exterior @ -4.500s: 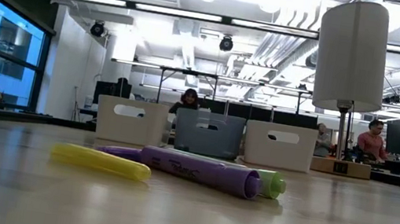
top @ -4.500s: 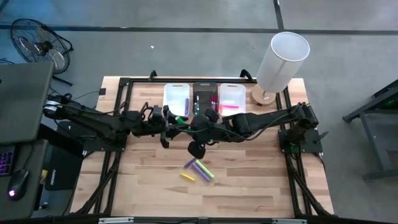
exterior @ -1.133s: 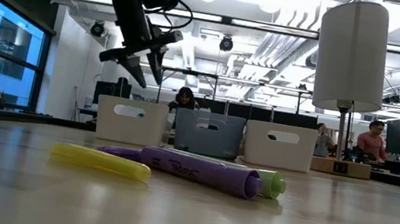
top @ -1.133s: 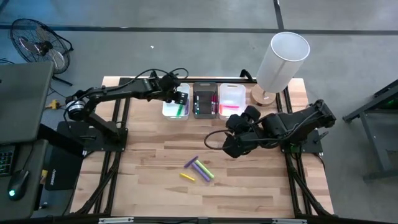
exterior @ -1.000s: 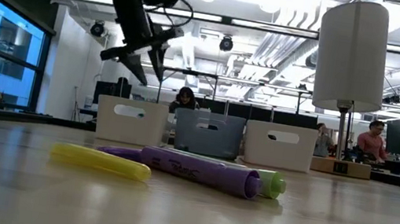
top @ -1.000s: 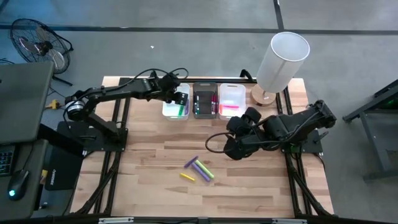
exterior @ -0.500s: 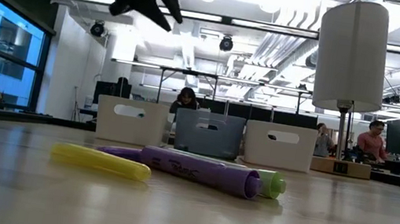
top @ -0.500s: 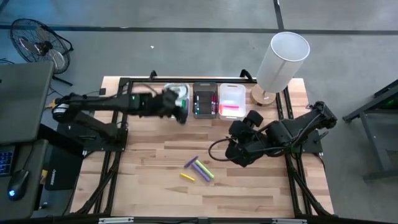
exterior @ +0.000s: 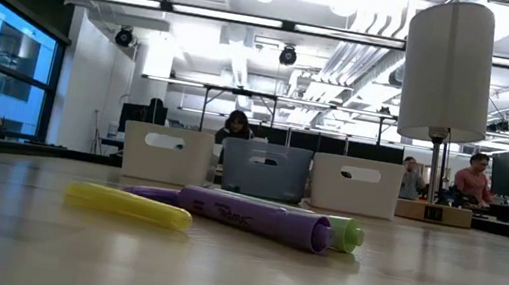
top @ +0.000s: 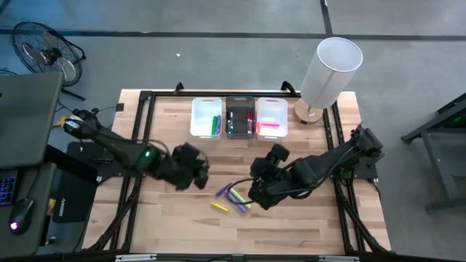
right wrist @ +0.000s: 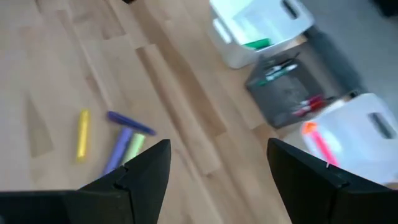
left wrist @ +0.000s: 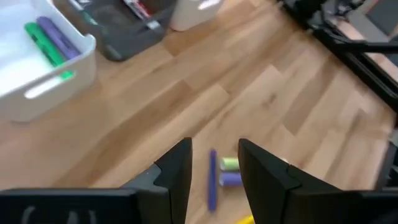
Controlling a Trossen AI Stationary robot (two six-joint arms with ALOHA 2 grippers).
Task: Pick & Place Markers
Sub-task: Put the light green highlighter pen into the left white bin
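Left gripper (top: 195,172) swung from the white bin (top: 205,116) back toward the loose markers (top: 231,196) | fingers parted, empty | right gripper (top: 255,196) wide open, empty, beside them | four markers lay mid-counter (top: 291,225), likely awaiting pickup | others sorted in bins

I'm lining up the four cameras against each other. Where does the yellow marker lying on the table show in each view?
High view: yellow marker low of centre, nearest the front edge in the loose cluster.
Low view: yellow marker left foreground, left of the purple highlighter.
Left wrist view: only a yellow sliver at the bottom edge, probably it.
Right wrist view: yellow marker at left.
Shared landmark: the purple highlighter beside it.
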